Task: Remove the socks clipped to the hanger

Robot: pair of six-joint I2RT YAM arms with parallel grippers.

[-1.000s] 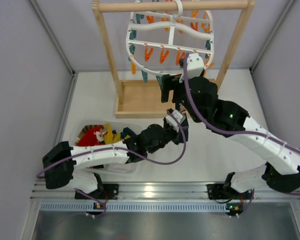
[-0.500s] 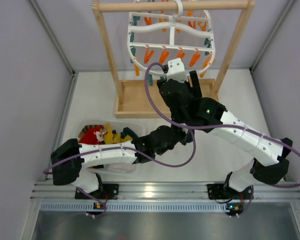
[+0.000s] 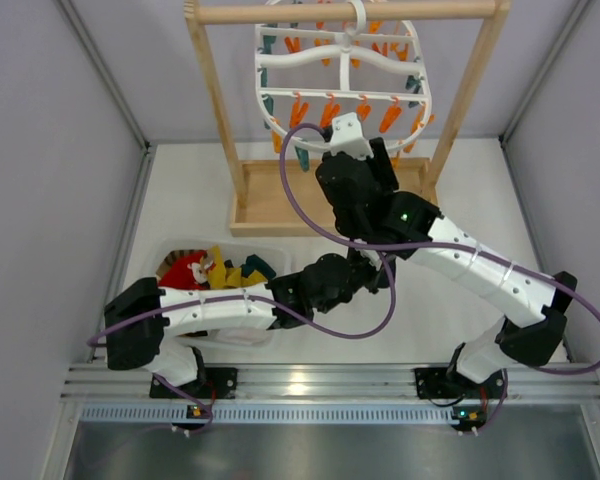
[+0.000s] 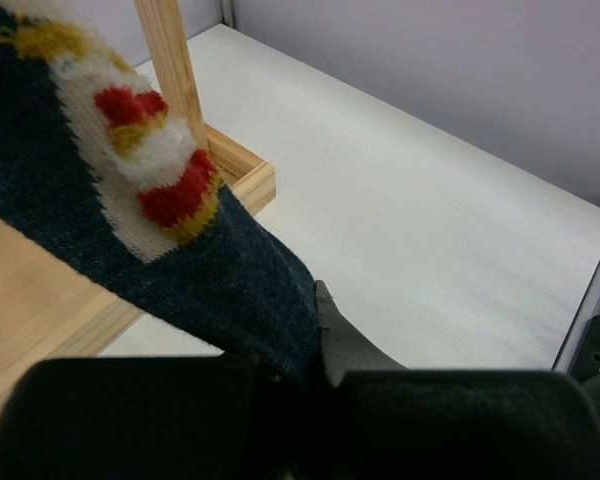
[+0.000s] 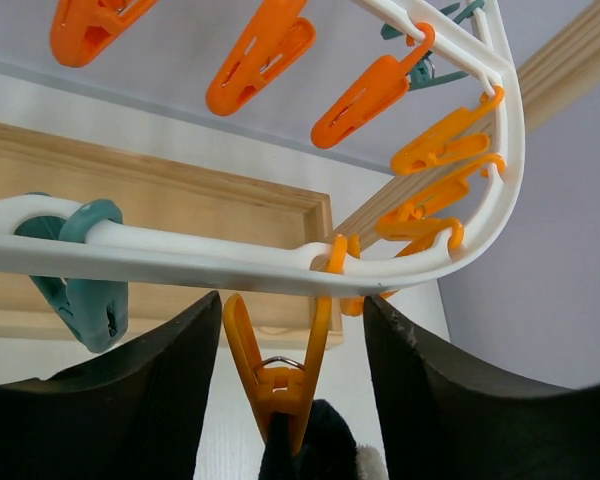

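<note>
The white oval hanger [image 3: 423,98] hangs from the wooden rack's top bar, with orange and teal clips all around it. One navy sock [image 4: 205,280] with a white, red and yellow cuff is stretched up to the left, and my left gripper [image 4: 318,335] is shut on its lower end. The sock's dark top [image 5: 332,448] is pinched in an orange clip [image 5: 278,378] under the hanger rim [image 5: 180,255]. My right gripper [image 5: 290,345] is open, one finger on each side of that clip. In the top view the right wrist hides both grippers and this sock.
The light wooden rack [image 3: 216,95] stands on a wooden base tray [image 3: 275,205] at the back. A clear bin [image 3: 168,250] at the front left holds red, yellow and dark socks [image 3: 195,270]. A teal clip [image 5: 85,295] hangs left of the right gripper.
My right gripper has moved slightly right at the hanger's near rim, and its fingers have narrowed around the orange clip. The left arm has hardly moved.
</note>
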